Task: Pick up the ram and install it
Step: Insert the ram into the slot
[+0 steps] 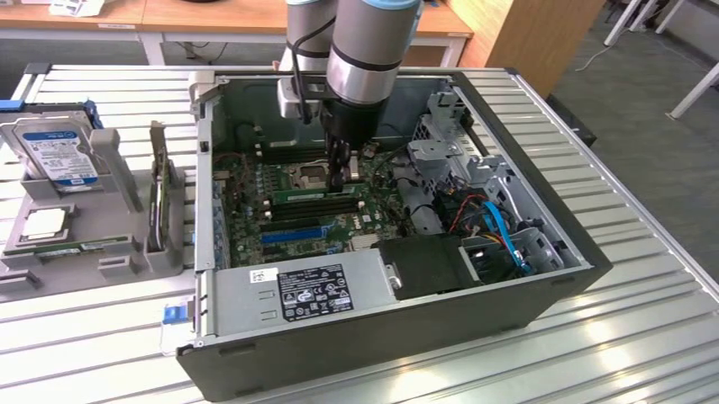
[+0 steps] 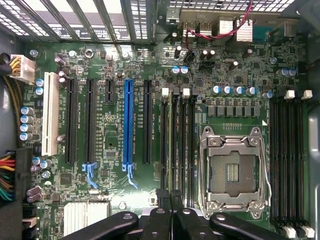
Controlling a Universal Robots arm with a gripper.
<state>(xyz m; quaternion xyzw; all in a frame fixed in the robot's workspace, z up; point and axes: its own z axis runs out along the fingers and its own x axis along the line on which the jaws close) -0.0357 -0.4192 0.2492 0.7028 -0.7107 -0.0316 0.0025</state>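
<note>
The ram [image 1: 303, 195] is a long green stick standing on edge at a memory slot with other black slots between it and the empty processor socket [image 1: 309, 175], inside the open computer case [image 1: 393, 345]. My gripper [image 1: 340, 178] reaches straight down onto the stick well off its middle, toward one end. Its black fingers are pinched together on the stick's top edge. In the wrist view the shut gripper [image 2: 168, 196] hangs over the row of black memory slots [image 2: 178, 145], beside the silver socket frame [image 2: 231, 172]. I cannot tell whether the stick's end latches are closed.
A grey fixture at the exterior view's left holds a hard drive [image 1: 56, 151], a square silver processor [image 1: 43, 223] and a green strip board [image 1: 79, 247]. Inside the case are the power supply [image 1: 303, 290], blue cables [image 1: 506, 236] and a metal drive cage [image 1: 444, 156].
</note>
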